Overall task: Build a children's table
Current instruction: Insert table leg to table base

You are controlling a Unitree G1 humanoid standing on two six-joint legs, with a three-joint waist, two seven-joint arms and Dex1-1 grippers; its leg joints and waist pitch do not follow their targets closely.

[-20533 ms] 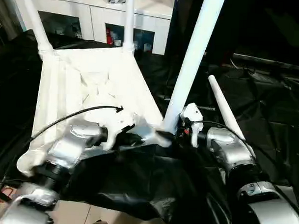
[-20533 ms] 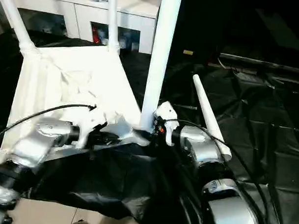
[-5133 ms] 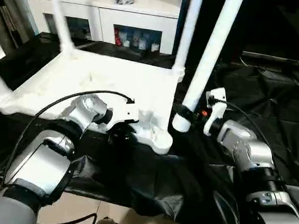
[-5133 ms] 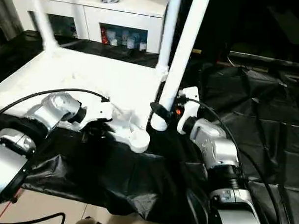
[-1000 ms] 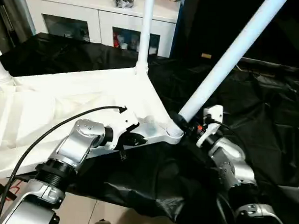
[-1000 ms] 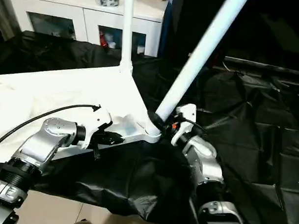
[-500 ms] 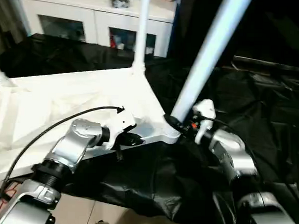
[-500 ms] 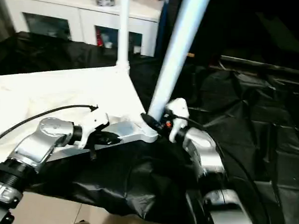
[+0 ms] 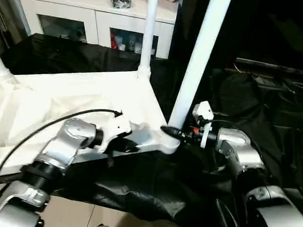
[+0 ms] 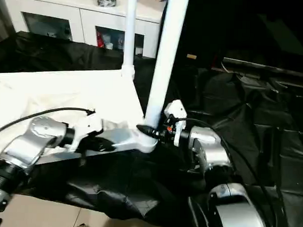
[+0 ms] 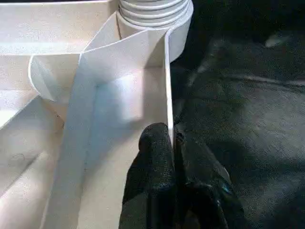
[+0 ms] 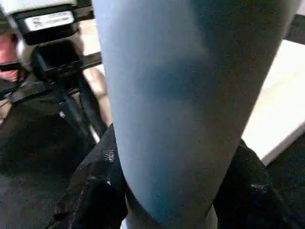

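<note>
Three legs look seated on the upturned table top (image 9: 67, 95), left gripper (image 11: 170, 143) clamping its rim beside the corner socket (image 9: 168, 142) while right gripper (image 9: 172, 131) grips the leg (image 9: 195, 60) going in there.

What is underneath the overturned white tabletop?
Black sheeting lies under the tabletop and spreads out past its near edge. Whatever is beneath the sheeting, and the tabletop's downward face, is covered.
</note>
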